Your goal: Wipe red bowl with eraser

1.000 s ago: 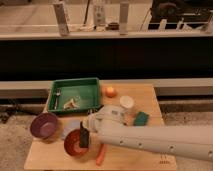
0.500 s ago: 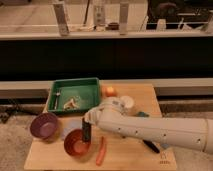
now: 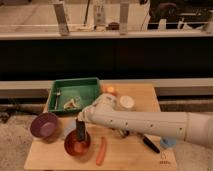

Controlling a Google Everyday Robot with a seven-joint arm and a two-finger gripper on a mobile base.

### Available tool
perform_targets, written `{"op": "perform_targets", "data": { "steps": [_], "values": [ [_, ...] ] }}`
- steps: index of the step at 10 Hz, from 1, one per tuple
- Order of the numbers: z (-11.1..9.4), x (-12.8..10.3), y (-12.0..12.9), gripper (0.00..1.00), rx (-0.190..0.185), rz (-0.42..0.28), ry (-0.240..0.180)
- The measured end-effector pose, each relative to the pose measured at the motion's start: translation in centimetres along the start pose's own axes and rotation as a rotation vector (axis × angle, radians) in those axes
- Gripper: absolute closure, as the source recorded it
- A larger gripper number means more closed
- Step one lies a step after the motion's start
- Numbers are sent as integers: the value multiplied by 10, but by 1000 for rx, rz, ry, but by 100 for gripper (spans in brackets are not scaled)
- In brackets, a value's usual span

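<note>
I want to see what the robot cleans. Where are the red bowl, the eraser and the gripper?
red bowl (image 3: 74,149), camera view, its glossy inside near the front rim.
eraser (image 3: 80,131), camera view, middle of the dark block.
gripper (image 3: 81,120), camera view, arm's tip just above the red bowl.

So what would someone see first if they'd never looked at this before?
The big white robot arm reaching in from the right across the wooden table, its gripper right over the red bowl near the front left. Next, the green tray at the back left and the purple bowl beside the red one.
</note>
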Motion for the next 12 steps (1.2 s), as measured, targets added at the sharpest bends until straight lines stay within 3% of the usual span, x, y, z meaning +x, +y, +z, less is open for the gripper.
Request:
{"op": "perform_targets", "data": {
  "steps": [3, 5, 7, 10, 12],
  "values": [
    [13, -7, -29, 100, 61, -38, -23],
    [13, -13, -47, 100, 82, -59, -12],
    [-4, -14, -55, 100, 90, -47, 44],
    [-29, -34, -64, 100, 81, -8, 76],
    [-41, -46, -65, 100, 77, 28, 75]
  ]
}}
